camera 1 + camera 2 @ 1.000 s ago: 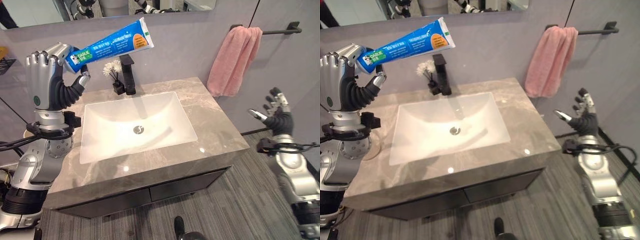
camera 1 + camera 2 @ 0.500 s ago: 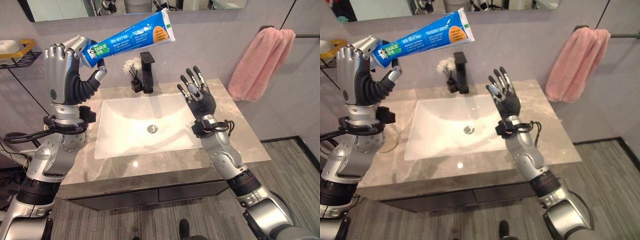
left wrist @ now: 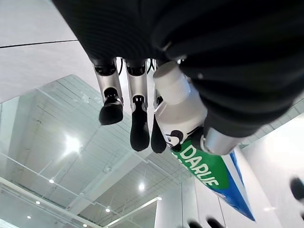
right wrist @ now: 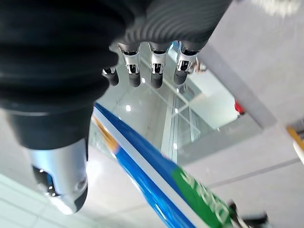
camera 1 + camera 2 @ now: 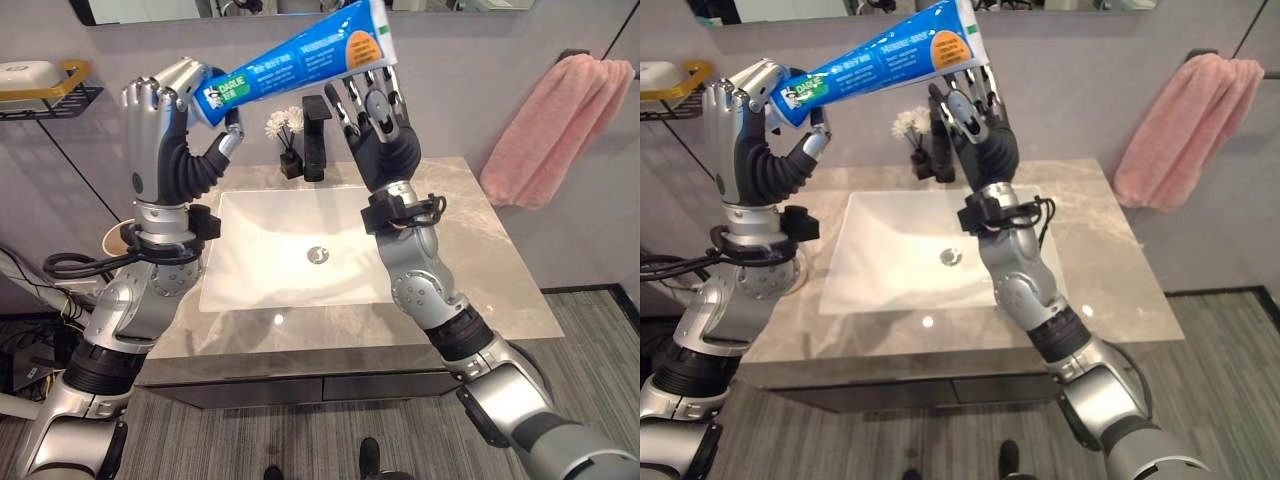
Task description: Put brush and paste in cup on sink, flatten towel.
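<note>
Your left hand is raised above the left rim of the sink, fingers and thumb curled round the capped end of the toothpaste tube. The tube slants up and to the right, its flat crimped end reaching the mirror's lower edge. Your right hand is lifted over the basin with fingers straight and spread, the fingertips just beneath the tube's far end; whether they touch it cannot be told. In its wrist view the tube passes between thumb and fingers with a gap on each side.

The basin below both hands is open. The black faucet and a small flower holder stand at the back edge of the worktop. A cup sits at the worktop's left edge, partly hidden behind your left arm. The pink towel hangs bunched on the wall rail, well right of both hands.
</note>
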`<state>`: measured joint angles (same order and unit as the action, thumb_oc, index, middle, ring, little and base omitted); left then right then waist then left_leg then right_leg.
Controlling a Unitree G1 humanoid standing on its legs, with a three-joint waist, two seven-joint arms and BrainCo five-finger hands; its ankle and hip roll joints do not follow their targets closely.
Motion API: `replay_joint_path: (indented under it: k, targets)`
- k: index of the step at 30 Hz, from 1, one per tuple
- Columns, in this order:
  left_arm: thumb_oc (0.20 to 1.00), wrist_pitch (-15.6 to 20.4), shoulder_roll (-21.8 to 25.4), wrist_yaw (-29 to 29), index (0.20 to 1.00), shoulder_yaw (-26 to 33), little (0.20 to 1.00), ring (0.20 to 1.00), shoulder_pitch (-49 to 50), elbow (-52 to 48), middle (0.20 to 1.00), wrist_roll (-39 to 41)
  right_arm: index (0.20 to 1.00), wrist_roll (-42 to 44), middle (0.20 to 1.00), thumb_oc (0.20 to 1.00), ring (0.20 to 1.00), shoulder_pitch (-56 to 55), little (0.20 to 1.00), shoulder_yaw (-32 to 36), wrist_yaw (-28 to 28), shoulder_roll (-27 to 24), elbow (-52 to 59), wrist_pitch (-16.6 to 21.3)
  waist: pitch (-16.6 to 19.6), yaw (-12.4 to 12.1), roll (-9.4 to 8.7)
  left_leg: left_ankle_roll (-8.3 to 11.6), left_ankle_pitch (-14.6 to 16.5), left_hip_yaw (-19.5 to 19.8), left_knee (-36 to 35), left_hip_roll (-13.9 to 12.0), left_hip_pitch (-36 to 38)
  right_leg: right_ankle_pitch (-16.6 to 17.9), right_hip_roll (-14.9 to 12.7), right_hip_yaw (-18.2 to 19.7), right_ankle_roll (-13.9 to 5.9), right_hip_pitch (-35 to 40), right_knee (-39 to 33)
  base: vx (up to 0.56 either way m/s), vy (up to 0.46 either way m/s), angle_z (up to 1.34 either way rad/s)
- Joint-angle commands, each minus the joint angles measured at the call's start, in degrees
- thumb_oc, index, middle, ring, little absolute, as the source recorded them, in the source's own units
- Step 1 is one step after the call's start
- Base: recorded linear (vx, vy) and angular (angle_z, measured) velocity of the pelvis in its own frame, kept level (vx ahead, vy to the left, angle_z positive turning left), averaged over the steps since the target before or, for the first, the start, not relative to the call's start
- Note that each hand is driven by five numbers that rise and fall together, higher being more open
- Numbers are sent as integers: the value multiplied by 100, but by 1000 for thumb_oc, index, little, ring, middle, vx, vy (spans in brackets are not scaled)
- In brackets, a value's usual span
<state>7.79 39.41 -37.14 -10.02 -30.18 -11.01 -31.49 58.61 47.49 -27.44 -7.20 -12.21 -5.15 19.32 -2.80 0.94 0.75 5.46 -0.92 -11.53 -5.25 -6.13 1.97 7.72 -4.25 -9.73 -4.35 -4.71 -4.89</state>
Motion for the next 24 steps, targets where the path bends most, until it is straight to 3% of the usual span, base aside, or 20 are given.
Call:
replay_joint_path:
  k: [1,24]
  targets:
    - [200,156,153,-297,200,-108,200,200,-652,-20,200,235,1000,-191,1000,1000,1000,728,1000,40,163,220,-7,242,167,-24,-204,-109,268,-107,25,329,419,-278,-270,239,-464,373,-11,0,0,0]
    - [200,488,-71,166,200,27,200,200,394,-364,200,822,1000,-364,1000,1000,1000,683,1000,166,-65,161,24,220,159,-99,-276,-125,273,-38,25,318,450,-298,-276,193,-433,469,-11,0,0,0]
